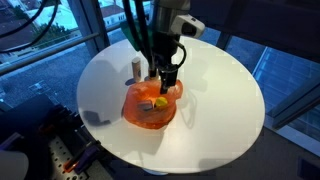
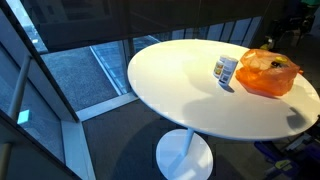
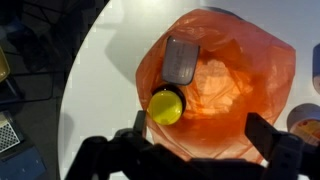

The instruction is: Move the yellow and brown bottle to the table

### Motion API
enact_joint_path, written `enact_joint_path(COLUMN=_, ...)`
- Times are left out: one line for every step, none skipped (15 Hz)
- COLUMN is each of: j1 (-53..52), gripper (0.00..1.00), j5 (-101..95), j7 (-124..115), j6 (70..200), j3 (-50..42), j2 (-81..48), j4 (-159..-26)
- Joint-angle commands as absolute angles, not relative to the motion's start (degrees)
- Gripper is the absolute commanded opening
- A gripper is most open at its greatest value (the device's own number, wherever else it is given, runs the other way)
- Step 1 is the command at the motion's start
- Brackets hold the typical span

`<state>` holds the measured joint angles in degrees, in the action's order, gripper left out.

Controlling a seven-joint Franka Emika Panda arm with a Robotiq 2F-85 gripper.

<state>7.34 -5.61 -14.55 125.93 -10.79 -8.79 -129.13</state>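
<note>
White round table [image 1: 230, 110] is shown in both exterior views, with an orange plastic bag [image 1: 130, 105] sat on it. Right over the bag the gripper [image 3: 197, 145] is hung with its fingers spread wide and nothing held. Down inside the bag the yellow and brown bottle [image 3: 166, 106] is found, mostly just its yellow cap seen from the wrist, just beside a grey box [image 3: 180, 60]. Probably best if the cap is straddled evenly and the grey box is kept out of the pinch
</note>
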Motion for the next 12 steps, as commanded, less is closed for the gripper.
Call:
enact_joint_path(j1=7.62, gripper=1.0, j5=-5.89, j7=-14.55, j6=125.91, j3=-10.71, j2=-8.86, j4=-129.08)
enact_joint_path(j1=7.63, gripper=1.0, j5=-6.11, j7=-14.55, j6=125.95, j3=-10.77, j2=-8.86, j4=-129.08)
enact_joint_path(j1=7.63, gripper=1.0, j5=-6.19, j7=-14.55, j6=125.97, j3=-10.77, j2=-8.86, j4=-129.08)
enact_joint_path(j1=7.62, gripper=1.0, j5=-6.21, j7=-14.55, j6=125.97, j3=-10.77, j2=-8.86, j4=-129.08)
enact_joint_path(j1=7.62, gripper=1.0, j5=-6.21, j7=-14.55, j6=125.97, j3=-10.77, j2=-8.86, j4=-129.08)
enact_joint_path(j1=7.47, gripper=1.0, j5=-6.48, j7=-14.6, j6=126.23, j3=-10.66, j2=-8.95, j4=-129.24)
enact_joint_path(j1=7.34, gripper=1.0, j5=-6.63, j7=-14.67, j6=126.68, j3=-10.55, j2=-8.91, j4=-129.72)
enact_joint_path(j1=7.26, gripper=1.0, j5=-6.58, j7=-14.5, j6=126.76, j3=-10.42, j2=-8.93, j4=-130.06)
enact_joint_path(j1=7.1, gripper=1.0, j5=-6.77, j7=-14.57, j6=126.98, j3=-10.34, j2=-8.91, j4=-130.52)
enact_joint_path(j1=6.96, gripper=1.0, j5=-6.91, j7=-14.58, j6=127.0, j3=-10.23, j2=-8.85, j4=-130.91)
enact_joint_path(j1=6.82, gripper=1.0, j5=-7.02, j7=-14.59, j6=127.19, j3=-10.14, j2=-8.55, j4=-131.59)
enact_joint_path(j1=6.72, gripper=1.0, j5=-7.23, j7=-14.68, j6=127.42, j3=-10.1, j2=-8.25, j4=-132.32)
